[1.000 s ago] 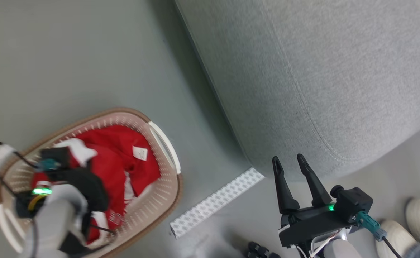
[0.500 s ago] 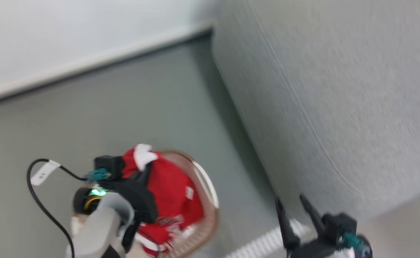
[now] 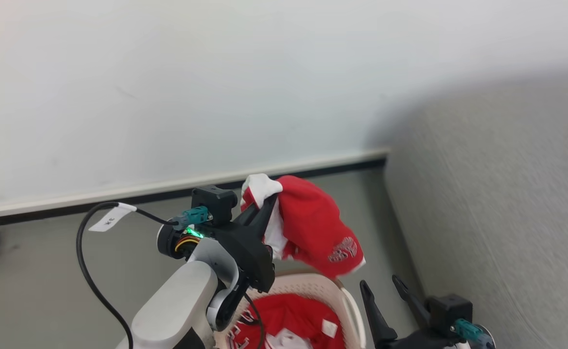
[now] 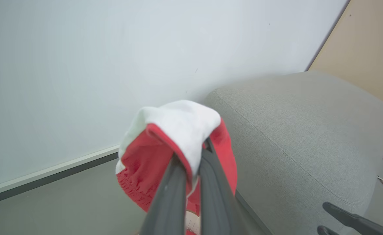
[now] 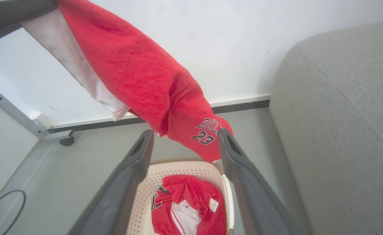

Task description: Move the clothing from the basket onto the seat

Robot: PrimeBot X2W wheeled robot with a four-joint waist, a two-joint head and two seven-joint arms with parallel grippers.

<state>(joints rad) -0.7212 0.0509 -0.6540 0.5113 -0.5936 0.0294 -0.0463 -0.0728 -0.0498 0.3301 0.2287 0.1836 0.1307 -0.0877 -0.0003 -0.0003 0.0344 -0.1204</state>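
One red garment with a white band hangs in the air, pinched at its white edge between the closed fingers of the left end effector. A second ago that end effector was down inside the basket, buried among the red cloth. Since then it has risen, and the head camera has tipped up with it, so the white wall behind now comes into view. The garment's lower end, printed with a number, dangles just above the basket's far rim and clear of it.

For the task, this looks like the pick being done and the carry about to start. The garment is out of the basket but not yet over the seat, the large grey sofa standing to the robot's right, close beside the basket.

The cream perforated basket sits on the grey floor and is not empty. More red clothing with white stripes and a small white tag lies bunched at its bottom, so at least one further trip seems needed.

The right end effector waits low near the sofa, fingers spread wide, gripping nothing.
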